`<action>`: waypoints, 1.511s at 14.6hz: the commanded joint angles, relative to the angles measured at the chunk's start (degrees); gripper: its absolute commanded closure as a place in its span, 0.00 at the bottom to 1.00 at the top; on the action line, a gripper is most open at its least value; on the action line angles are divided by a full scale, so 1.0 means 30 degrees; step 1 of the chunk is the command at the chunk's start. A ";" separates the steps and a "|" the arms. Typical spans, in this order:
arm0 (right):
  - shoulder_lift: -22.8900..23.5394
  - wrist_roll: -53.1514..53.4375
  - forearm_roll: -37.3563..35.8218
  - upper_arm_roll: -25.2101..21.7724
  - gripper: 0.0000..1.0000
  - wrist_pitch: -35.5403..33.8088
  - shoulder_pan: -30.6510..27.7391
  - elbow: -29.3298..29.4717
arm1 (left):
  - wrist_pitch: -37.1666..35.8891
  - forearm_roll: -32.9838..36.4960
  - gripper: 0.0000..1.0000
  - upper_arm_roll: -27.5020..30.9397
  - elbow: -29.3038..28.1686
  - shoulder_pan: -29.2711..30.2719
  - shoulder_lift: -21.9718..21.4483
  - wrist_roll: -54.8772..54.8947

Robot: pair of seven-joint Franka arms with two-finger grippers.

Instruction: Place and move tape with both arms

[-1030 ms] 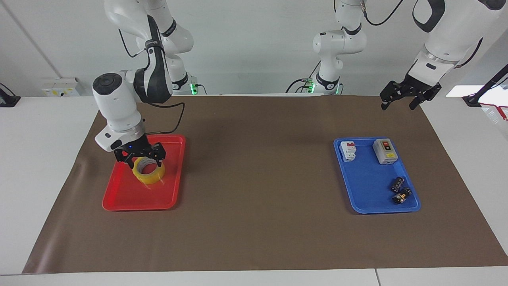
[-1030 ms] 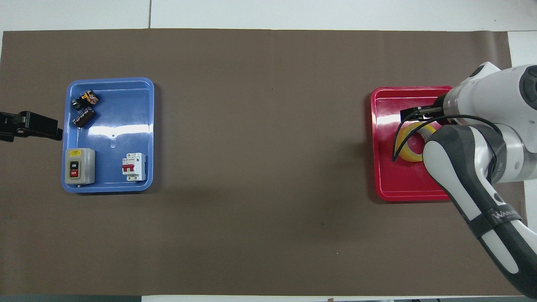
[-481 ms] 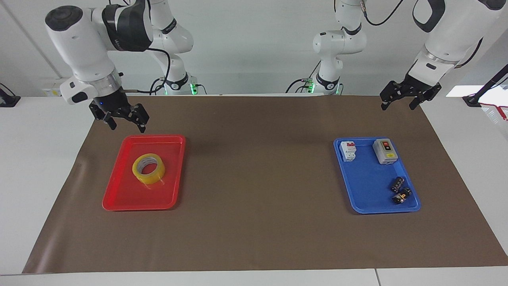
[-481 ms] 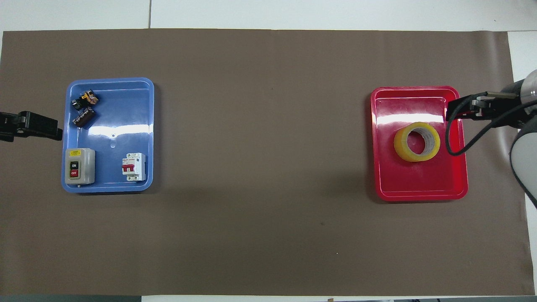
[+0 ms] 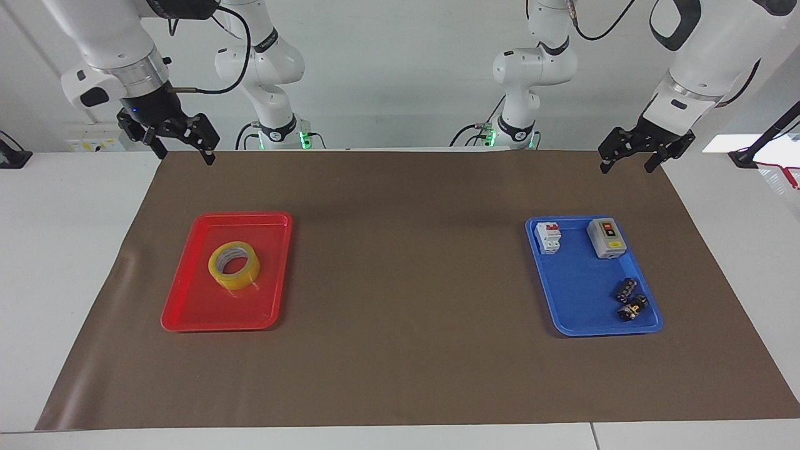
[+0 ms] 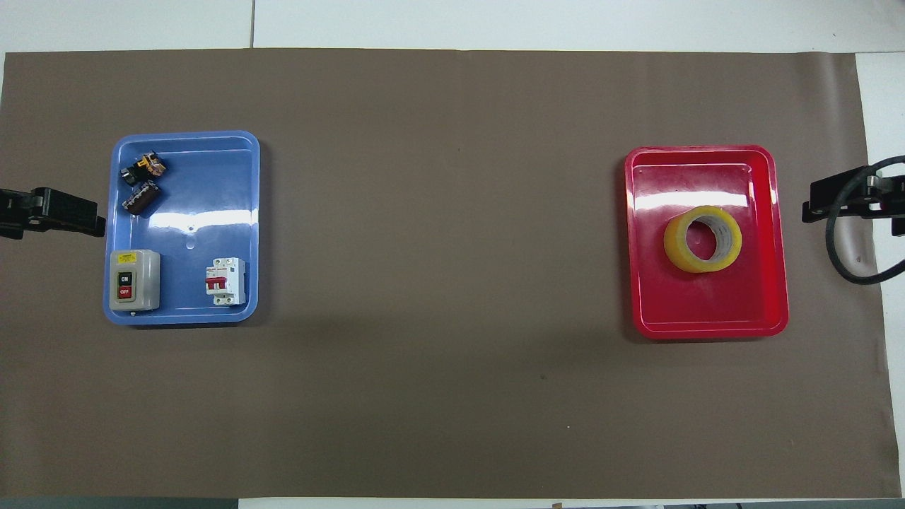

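Observation:
The tape (image 5: 234, 264) (image 6: 702, 239), a yellow ring with a whitish core, lies flat in the red tray (image 5: 206, 309) (image 6: 707, 307) at the right arm's end of the table. Nothing touches it. My right gripper (image 5: 181, 153) (image 6: 820, 201) hangs open and empty high over the brown mat at the right arm's end, clear of the red tray. Over the mat at the left arm's end my left gripper (image 5: 627, 165) (image 6: 85, 215) waits, open and empty.
A blue tray (image 5: 581, 294) (image 6: 191, 212) at the left arm's end holds a grey on/off switch box (image 5: 606, 237) (image 6: 134, 279), a white circuit breaker (image 5: 549, 237) (image 6: 226, 281) and two small dark parts (image 5: 631, 300) (image 6: 141, 184). Two smaller white arms (image 5: 275, 134) stand at the table's robot edge.
My right gripper has lifted off the tape, left it in the red tray, and drawn back and up toward its base. The left arm has not moved.

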 commanded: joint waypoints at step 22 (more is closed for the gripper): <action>0.0520 -0.2592 -0.0763 0.0305 0.00 -0.0573 0.0131 0.0818 | 0.0120 0.0284 0.00 -0.0131 -0.0447 0.0224 -0.0487 0.0243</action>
